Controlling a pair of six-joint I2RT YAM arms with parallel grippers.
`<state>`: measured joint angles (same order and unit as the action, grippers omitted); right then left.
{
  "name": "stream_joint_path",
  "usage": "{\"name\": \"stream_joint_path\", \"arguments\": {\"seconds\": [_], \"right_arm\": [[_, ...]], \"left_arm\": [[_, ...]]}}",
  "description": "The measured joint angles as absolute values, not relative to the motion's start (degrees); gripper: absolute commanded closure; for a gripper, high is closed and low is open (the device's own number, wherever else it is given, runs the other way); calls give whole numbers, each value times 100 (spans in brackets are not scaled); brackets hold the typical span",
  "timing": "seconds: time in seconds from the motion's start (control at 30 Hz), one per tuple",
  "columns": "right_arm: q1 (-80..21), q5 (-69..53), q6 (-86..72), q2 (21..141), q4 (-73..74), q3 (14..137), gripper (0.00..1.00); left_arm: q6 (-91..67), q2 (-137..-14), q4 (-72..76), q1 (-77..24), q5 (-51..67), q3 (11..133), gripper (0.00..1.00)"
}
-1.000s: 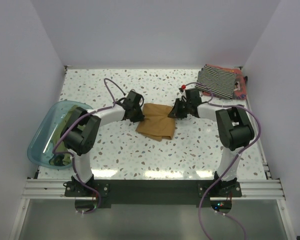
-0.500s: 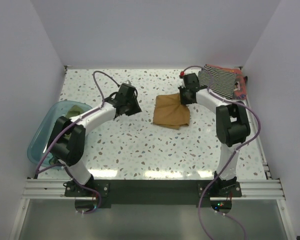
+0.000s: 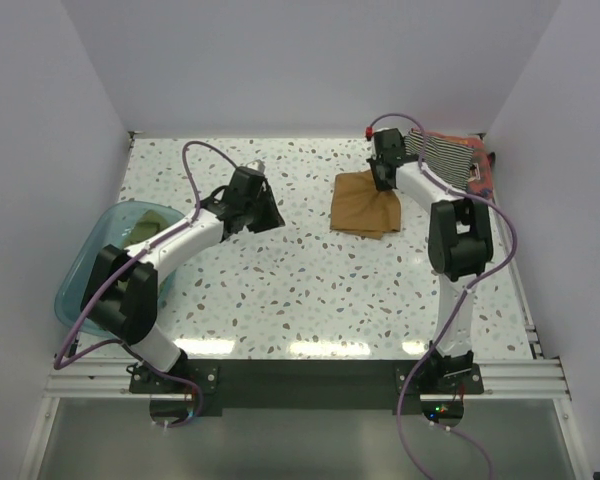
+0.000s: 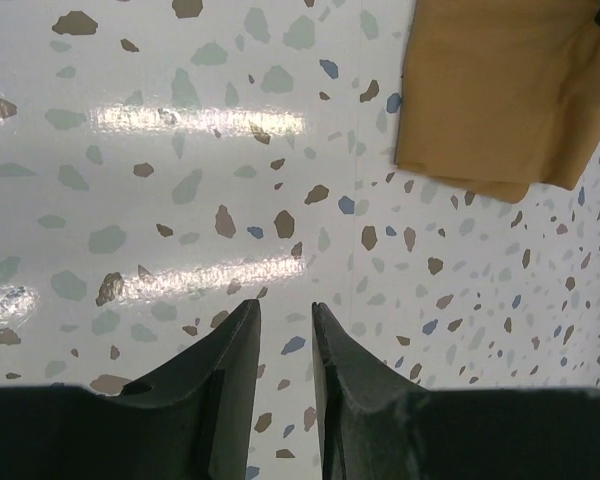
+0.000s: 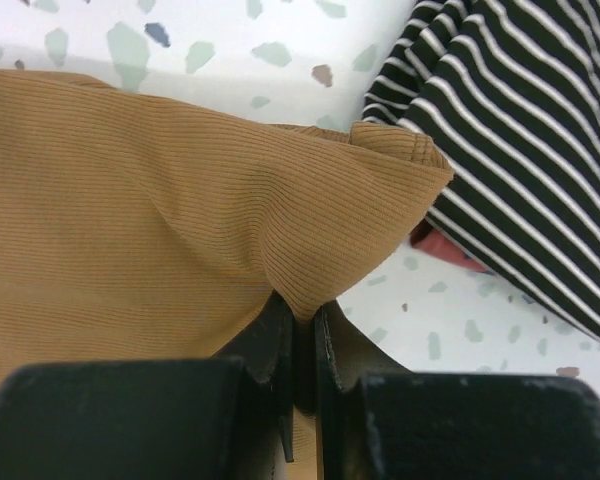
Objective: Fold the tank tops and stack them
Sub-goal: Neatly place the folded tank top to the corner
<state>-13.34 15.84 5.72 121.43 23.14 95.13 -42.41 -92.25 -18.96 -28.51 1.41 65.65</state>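
Tank tops, four counted: one tan tank top (image 3: 365, 203) upper centre-right; one striped tank top (image 3: 442, 158) upper right; one reddish tank top (image 5: 442, 247), only an edge showing under the striped one; one olive tank top (image 3: 143, 228) in the tub at left. Teal tub (image 3: 75, 290): one. Speckled table (image 3: 310, 290): one. Arms: two. Grippers: two, left gripper (image 4: 285, 312) and right gripper (image 5: 298, 318), two fingers each.
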Motion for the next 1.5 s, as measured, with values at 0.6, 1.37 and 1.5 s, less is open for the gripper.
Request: {"name": "stream_joint_path", "arguments": {"seconds": [0.6,1.37,1.5], "right_arm": [[-1173,1890,1337,12267,2311,10536,100],[-596,2005,1811,12801,2495,11957,100],[-401,2003,1763,12809,2495,12014,100]], "left_arm": [[-4075,-9262,-1894,-2849,366,6615,69],[-3935,-9524,-1894,-2803,561,6643,69],[-3935,-9572,-1894,-2794,587,6643,69]]}}
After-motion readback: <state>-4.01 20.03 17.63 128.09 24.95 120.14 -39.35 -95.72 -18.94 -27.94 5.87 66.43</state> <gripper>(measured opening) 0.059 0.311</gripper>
